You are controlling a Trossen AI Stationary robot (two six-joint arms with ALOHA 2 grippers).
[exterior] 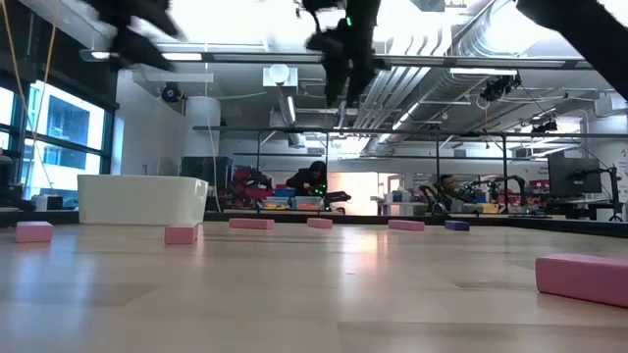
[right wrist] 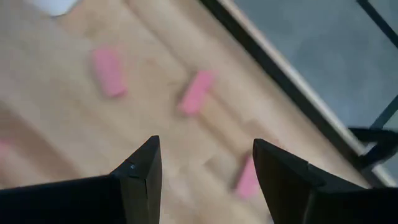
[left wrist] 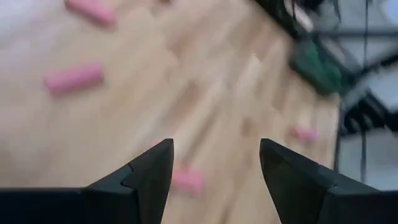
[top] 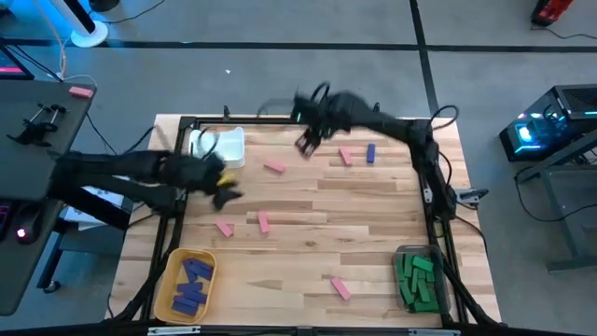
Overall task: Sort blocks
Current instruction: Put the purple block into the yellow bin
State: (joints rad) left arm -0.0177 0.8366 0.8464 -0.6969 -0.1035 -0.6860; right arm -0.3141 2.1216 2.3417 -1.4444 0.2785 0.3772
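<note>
Pink blocks lie flat and scattered on the wooden table: one [top: 273,168] by the white bin, one [top: 345,157] next to a lone blue block [top: 370,153], two [top: 224,228] [top: 264,221] left of centre, and one [top: 340,289] near the front edge. My left gripper [top: 224,191] hovers open above the table's left part, with a pink block [left wrist: 186,180] below it. My right gripper [top: 306,140] hangs open and high [exterior: 343,69] over the far middle; pink blocks [right wrist: 197,91] [right wrist: 109,71] lie beneath it. Neither gripper holds anything.
A white bin [top: 219,147] sits at the far left corner. A yellow bin [top: 187,285] with several blue blocks is at the near left, and a clear bin [top: 417,278] with green blocks at the near right. One pink block [top: 81,91] lies off the table on a side desk.
</note>
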